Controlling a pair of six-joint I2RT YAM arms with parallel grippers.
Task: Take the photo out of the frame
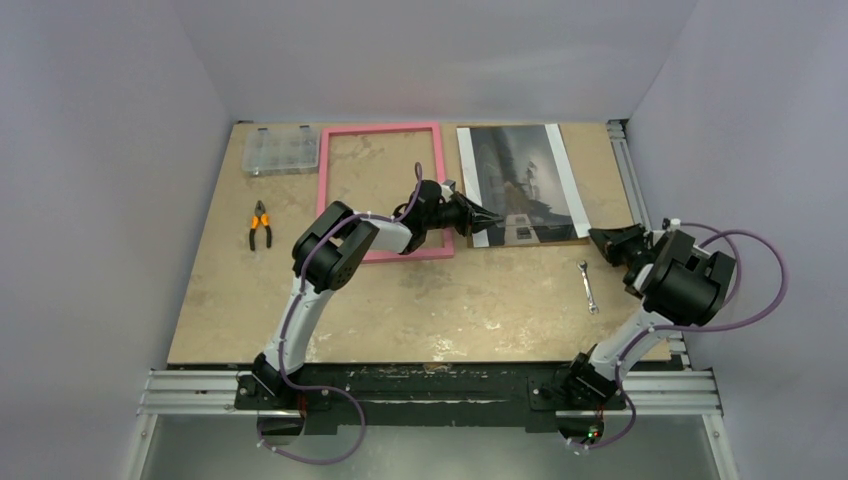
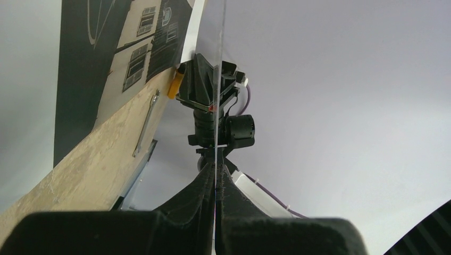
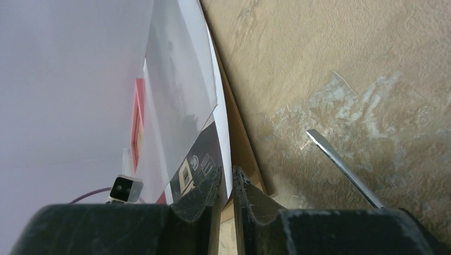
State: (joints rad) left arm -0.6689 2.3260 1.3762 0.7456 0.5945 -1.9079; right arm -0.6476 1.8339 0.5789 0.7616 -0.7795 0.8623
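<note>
The thin pink frame (image 1: 380,190) lies flat at the back of the table, with bare table showing through its opening. To its right the dark photo (image 1: 520,185), white bands on its long edges, rests on a brown backing board (image 1: 582,222). My left gripper (image 1: 497,220) sits at the photo's near left edge. It is shut on a thin clear sheet (image 2: 217,79), seen edge-on between the fingers and lifted above the print (image 3: 175,95). My right gripper (image 3: 227,172) is at the near right corner, its jaws nearly together with the photo's white edge (image 3: 226,154) between them.
A small wrench (image 1: 588,285) lies just in front of the right gripper. Orange-handled pliers (image 1: 260,225) lie at the left, and a clear plastic compartment box (image 1: 281,150) stands at the back left. Grey walls enclose the table on three sides.
</note>
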